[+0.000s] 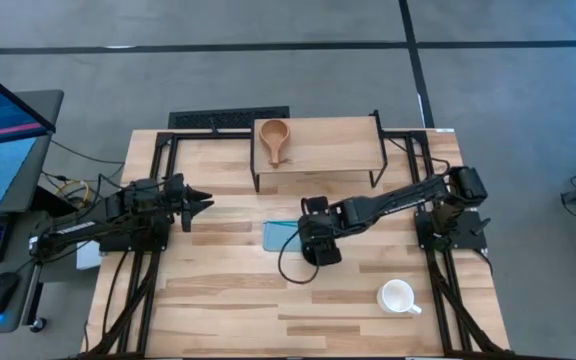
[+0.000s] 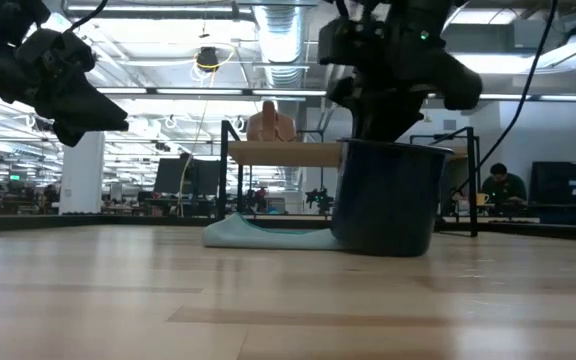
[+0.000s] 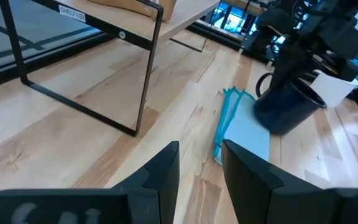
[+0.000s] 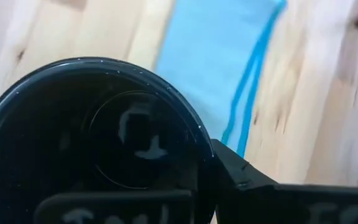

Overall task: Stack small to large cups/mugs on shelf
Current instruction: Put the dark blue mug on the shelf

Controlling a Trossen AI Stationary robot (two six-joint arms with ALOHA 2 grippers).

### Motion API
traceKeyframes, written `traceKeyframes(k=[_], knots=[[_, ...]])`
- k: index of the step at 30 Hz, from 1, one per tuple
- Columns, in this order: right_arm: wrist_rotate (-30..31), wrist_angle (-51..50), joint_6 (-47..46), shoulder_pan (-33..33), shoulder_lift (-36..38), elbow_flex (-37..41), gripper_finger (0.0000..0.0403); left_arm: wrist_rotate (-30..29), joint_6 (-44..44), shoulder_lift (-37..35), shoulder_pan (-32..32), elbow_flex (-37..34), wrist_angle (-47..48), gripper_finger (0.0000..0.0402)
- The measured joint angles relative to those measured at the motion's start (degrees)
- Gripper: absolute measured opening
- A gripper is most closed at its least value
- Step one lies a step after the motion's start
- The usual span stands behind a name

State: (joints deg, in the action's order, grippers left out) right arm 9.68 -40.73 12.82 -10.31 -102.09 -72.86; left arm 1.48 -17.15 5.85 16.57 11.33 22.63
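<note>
1. While the right gripper [image 1: 320,243] clamps the rim of the navy mug [image 2: 383,198], one finger runs down inside the wall and the other outside it, as the right wrist view shows; a rim pinch of this kind keeps the mug upright for carrying.
2. Seen from table height, the mug's base sits on or only just clear of the tabletop [image 1: 218,300], touching the edge of the blue cloth [image 1: 278,235]; I cannot tell whether it has left the wood.
3. Up on the shelf [image 1: 338,145], the wooden cup [image 1: 273,135] lies near the left end with its handle pointing toward the front edge. My guess is that, as the smallest, it starts the row and the navy mug goes beside it.
4. Near the table's front right, the white mug [image 1: 398,296] stands upright and well apart from the rest, probably last in line as the largest.
5. Off to the left, the left gripper [image 1: 200,206] waits above the table, fingers a narrow gap apart and empty.
6. A small white sticker on the shelf's black frame [image 3: 73,10] carries print that looks like "SHELF", too small to be sure of; no brand marks show on the mugs.
</note>
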Motion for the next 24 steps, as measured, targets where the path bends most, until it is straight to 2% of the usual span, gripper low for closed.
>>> traceKeyframes(k=[6,13,22,24], knots=[[-1.0,-0.7,-9.3,0.8,-0.1,-0.3,0.0031,-0.1,0.0,0.0,0.0,0.0,0.0,0.0109],[-5.6,-2.4,-21.2,3.3,-0.4,-4.8,0.0028,0.0,0.0,0.0,0.0,0.0,0.0,0.0109],[-7.1,-2.5,-30.9,6.4,-0.4,-7.4,0.0028,0.0,-0.5,0.0,0.0,0.0,0.0,0.0109],[-9.2,-2.6,-32.5,7.3,-0.4,-8.4,0.0028,0.0,-0.5,0.0,0.0,0.0,0.0,0.0109]])
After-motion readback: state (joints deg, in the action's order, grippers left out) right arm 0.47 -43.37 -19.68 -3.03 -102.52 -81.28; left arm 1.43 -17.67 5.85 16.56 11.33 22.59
